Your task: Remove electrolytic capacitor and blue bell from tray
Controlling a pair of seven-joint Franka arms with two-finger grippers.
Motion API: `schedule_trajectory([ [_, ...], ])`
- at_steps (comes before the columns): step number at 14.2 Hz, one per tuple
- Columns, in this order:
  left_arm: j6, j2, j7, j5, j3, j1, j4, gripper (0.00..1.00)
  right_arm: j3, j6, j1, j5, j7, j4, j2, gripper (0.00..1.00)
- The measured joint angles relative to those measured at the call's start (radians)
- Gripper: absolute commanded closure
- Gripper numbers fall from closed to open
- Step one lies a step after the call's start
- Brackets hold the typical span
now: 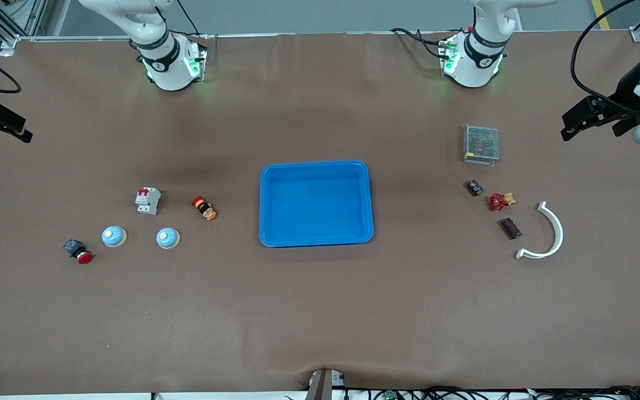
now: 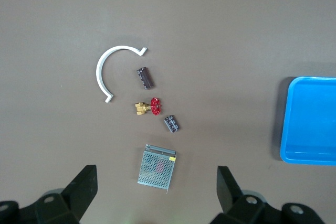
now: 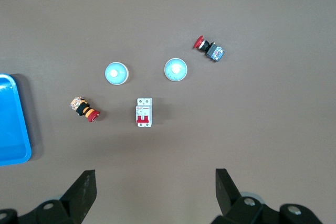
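Two pale blue bells (image 1: 114, 236) (image 1: 168, 238) sit toward the right arm's end of the table; the right wrist view shows the same bells (image 3: 116, 73) (image 3: 176, 70). Two small dark brown capacitor blocks (image 1: 510, 228) (image 1: 474, 188) lie toward the left arm's end; the left wrist view also has these blocks (image 2: 145, 77) (image 2: 172, 124). My left gripper (image 1: 567, 126) (image 2: 157, 187) hangs open, high over its end of the table. My right gripper (image 1: 3, 123) (image 3: 156, 190) hangs open over the table edge at its own end. Neither holds anything.
A blue tray (image 1: 267, 203) stands mid-table. By the bells are a white circuit breaker (image 1: 148, 200), an orange-and-red button (image 1: 204, 208) and a red push button (image 1: 78, 251). By the capacitors are a mesh metal box (image 1: 481, 144), a red valve (image 1: 500, 200) and a white curved strip (image 1: 545, 233).
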Motion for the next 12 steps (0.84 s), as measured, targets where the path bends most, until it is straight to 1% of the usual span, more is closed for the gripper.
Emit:
schedule_trajectory([
  [12,-0.052,0.000,0.084,0.009,-0.003,0.000,0.007,0.00,-0.014,0.008,0.024,-0.002,0.015,-0.002,0.000,0.00],
])
